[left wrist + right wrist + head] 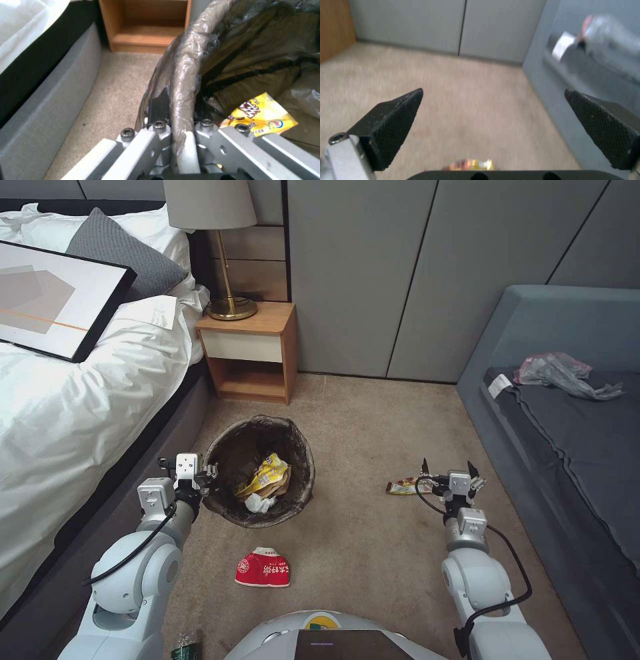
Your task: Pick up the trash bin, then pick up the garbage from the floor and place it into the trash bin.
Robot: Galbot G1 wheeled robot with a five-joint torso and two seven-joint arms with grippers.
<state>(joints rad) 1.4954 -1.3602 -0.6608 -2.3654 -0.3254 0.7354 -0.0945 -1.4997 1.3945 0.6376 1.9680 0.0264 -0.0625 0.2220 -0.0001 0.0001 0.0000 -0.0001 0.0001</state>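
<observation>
Trash bin (230, 463) on carpet beside bed (60, 420), its bagged rim pinched tight by left gripper (208, 471). Right gripper (449, 469) spread wide, gripping nothing, hovering just beside colourful wrapper (403, 487). Red noodle bowl (263, 568) nearer robot.

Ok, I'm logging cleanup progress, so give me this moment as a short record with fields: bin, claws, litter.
bin: round white plastic trash bin with dark bag liner, on carpet beside the bed
in bin: yellow snack wrapper, crumpled white tissue
left claw: shut on bin rim
right claw: open, above multicoloured snack wrapper on floor
also on floor: crushed red-and-white noodle bowl
</observation>
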